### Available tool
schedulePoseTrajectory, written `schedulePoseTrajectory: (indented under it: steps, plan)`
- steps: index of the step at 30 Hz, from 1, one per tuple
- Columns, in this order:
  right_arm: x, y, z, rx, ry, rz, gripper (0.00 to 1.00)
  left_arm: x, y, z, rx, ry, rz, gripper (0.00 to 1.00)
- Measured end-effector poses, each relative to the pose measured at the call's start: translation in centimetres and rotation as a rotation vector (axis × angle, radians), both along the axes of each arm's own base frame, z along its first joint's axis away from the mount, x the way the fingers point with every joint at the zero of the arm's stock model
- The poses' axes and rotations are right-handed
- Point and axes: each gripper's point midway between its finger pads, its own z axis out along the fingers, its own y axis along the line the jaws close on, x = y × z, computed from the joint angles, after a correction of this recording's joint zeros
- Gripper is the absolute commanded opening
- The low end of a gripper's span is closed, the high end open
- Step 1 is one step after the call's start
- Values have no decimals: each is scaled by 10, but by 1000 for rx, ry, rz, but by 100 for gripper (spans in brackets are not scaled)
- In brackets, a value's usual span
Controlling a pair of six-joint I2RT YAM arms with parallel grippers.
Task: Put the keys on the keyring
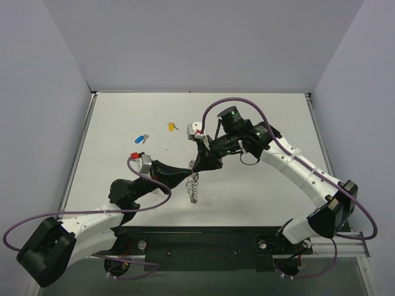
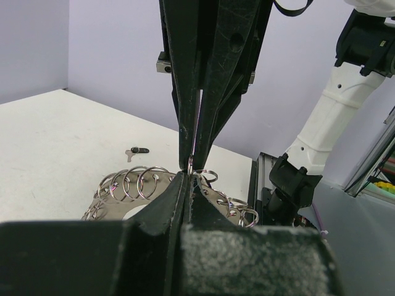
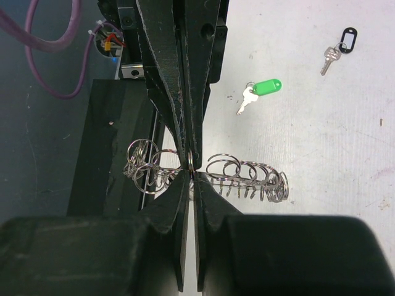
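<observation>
So both your arms meet nose to nose mid-table. Your left gripper [image 2: 189, 177] is pressed together on a loop of the keyring [image 3: 247, 176], and your right gripper [image 3: 192, 175] comes in from the opposite side and pinches the same stretch of coil, tips nearly touching the left's. The rest of the keyring trails away below the two sets of fingers, toward the arm bases in the top view. I honestly can't tell if it's resting on the table [image 1: 123, 117] or hanging just off it.

None of the keys is on the ring. The yellow key [image 1: 172, 126] and blue key [image 1: 142, 138] lie on the far left part of the table, well apart from the grippers. Your right wrist view also shows a green key [image 3: 262, 89] near the ring and a black-tagged key [image 3: 339, 48] further off, both flat on the table.
</observation>
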Motion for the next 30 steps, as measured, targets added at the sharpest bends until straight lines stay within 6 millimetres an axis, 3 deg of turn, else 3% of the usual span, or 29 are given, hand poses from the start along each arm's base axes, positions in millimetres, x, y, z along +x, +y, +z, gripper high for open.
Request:
schedulePoseTrajectory:
  steps: [8,13,21,24,30]
  plan:
    - [0,0,0,-11,33,-31,0,0,0,0,-6,14,-4,1]
    - [1,0,0,-19,53,-54,0,0,1,2,-16,29,-3,33]
    - [1,-2,-4,-48,61,-78,0,-6,5,13,-38,20,-10,47]
    - [1,-6,-8,-70,53,-80,0,-7,3,12,-8,23,-16,72]
    - [-1,-20,-13,-132,2,-50,0,-2,-1,25,116,-13,-1,73]
